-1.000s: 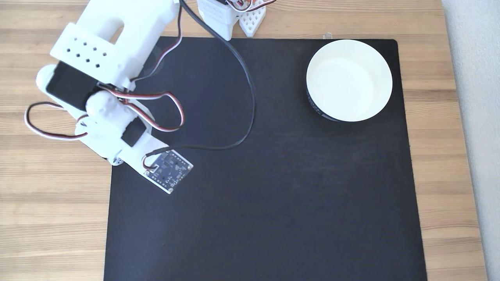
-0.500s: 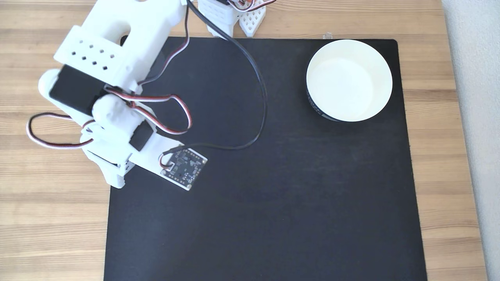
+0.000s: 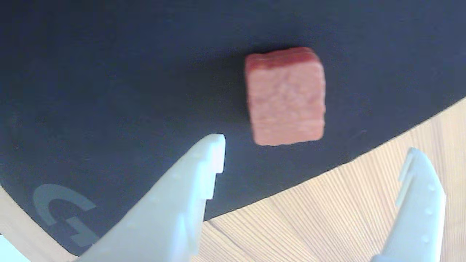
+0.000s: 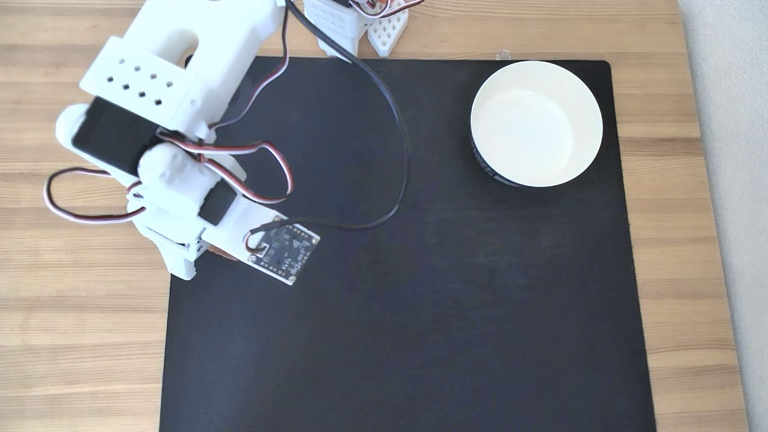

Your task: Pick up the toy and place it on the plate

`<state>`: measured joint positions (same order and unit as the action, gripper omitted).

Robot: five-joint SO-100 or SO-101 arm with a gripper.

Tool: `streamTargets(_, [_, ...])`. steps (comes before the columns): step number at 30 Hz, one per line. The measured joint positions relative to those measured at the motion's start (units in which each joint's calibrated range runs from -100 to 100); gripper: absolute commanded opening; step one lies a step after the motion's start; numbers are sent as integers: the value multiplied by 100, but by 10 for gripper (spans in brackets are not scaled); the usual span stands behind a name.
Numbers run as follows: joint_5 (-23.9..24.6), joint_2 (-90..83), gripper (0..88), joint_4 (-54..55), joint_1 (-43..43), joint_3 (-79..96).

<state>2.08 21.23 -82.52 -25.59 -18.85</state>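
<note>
Since a second ago we've swung the wrist a bit toward the mat's middle and up; the circuit board (image 4: 283, 251) now sits further in from the mat's left edge. Gripper (image 3: 315, 153) is spread wide, holding nothing. In the wrist view the toy (image 3: 285, 96) lies flat on the black mat (image 3: 109, 72) just beyond the fingertips, near the mat's edge where the wooden table (image 3: 327, 211) starts. In the fixed view the plate (image 4: 536, 123) sits in the mat's top right corner, well apart from the arm.
</note>
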Motion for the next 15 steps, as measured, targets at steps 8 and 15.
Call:
streamTargets(8, [0, 0, 340, -101, 0, 0])
streamTargets(15, [0, 33, 340, -101, 0, 0])
